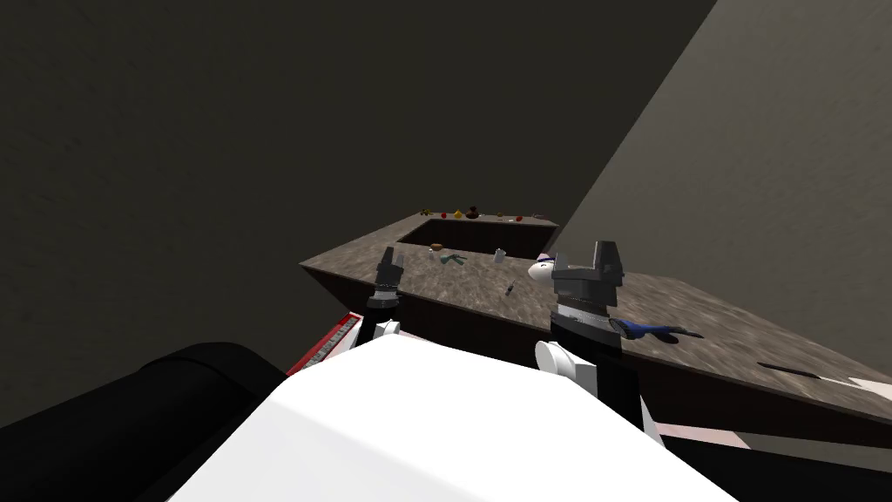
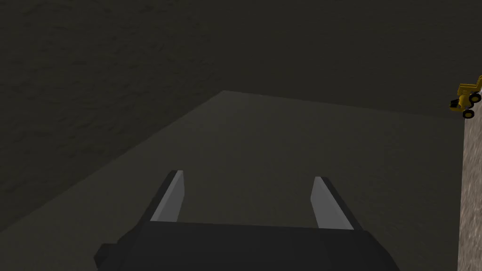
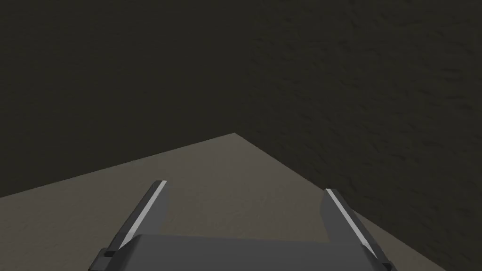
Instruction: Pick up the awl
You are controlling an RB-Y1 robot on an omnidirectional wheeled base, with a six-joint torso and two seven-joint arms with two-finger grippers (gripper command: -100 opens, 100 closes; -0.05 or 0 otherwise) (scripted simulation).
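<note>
1. Awl (image 1: 646,329) — judged to be the blue-handled tool with a dark spike, lying flat on the table (image 1: 740,340) just beside the right arm; the identification is uncertain.
2. Right pincer (image 1: 582,255) — blades spread, empty, raised above the table and not aimed at the tool.
3. Left pincer (image 1: 389,261) — blades spread, empty, at the table's near edge.
4. Risks:
   - It may take the small slim tool (image 1: 510,288) or the dark strip (image 1: 788,370) by mistake.
   - The handle lies low, so the blades may scrape the table or nudge the awl over the near edge.

countertop (image 1: 740,335) – mottled stone look, matt | wall (image 1: 174,131) – rough-textured, matt
</note>
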